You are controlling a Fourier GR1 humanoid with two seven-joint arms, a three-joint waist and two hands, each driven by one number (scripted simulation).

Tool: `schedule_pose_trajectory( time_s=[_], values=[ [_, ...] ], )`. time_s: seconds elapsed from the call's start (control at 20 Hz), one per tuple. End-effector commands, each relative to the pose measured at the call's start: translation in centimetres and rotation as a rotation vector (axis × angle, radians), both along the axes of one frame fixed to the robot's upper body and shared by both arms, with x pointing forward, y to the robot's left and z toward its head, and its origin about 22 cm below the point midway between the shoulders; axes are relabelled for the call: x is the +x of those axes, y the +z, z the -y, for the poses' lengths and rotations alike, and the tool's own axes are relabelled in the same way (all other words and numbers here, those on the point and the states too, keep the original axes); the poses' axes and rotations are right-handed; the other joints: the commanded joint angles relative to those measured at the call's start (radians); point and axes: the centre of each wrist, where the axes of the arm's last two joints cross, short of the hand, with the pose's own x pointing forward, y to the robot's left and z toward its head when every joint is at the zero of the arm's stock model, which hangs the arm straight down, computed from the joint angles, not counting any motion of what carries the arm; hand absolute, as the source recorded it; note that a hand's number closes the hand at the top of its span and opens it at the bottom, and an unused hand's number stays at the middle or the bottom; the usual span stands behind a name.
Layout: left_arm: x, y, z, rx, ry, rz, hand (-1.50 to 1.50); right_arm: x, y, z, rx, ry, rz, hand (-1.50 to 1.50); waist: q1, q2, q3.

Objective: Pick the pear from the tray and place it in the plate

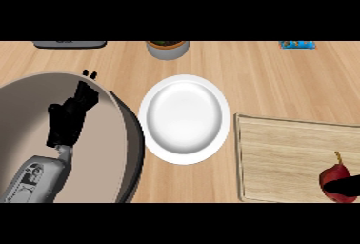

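A plate (pixel 184 119) is lying at the middle of the table (pixel 281 81), with a big pan (pixel 123 124) sitting just to its left and a tray (pixel 288 157) lying just to its right. The pear (pixel 332 175) is resting on the tray near its right, nearer corner, where the right hand (pixel 348 189) is coming in at the edge and touching it, while the left hand (pixel 70 119) is standing over the pan. Behind the plate, along the far edge, a pot (pixel 167 48) is sitting, a flat device (pixel 70 44) to its left and a packet (pixel 298 45) well off to its right.
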Motion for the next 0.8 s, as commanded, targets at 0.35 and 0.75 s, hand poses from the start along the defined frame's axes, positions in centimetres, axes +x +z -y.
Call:
schedule_pose_trajectory(
  time_s=[0.35, 0.75],
  values=[
    [0.3, -1.3, 0.4, -0.001, 0.016, 0.019, 0.0, 1.0, -4.7, -1.3, 0.019, -0.047, -0.116, -1.5, -0.002, 0.002, -0.003],
    [0.2, -1.4, -1.2, -0.019, 0.012, 0.017, 0.0, -0.9, -6.0, 1.6, -0.061, -0.023, -0.071, 1.5, -0.007, 0.001, -0.003]
  ],
)
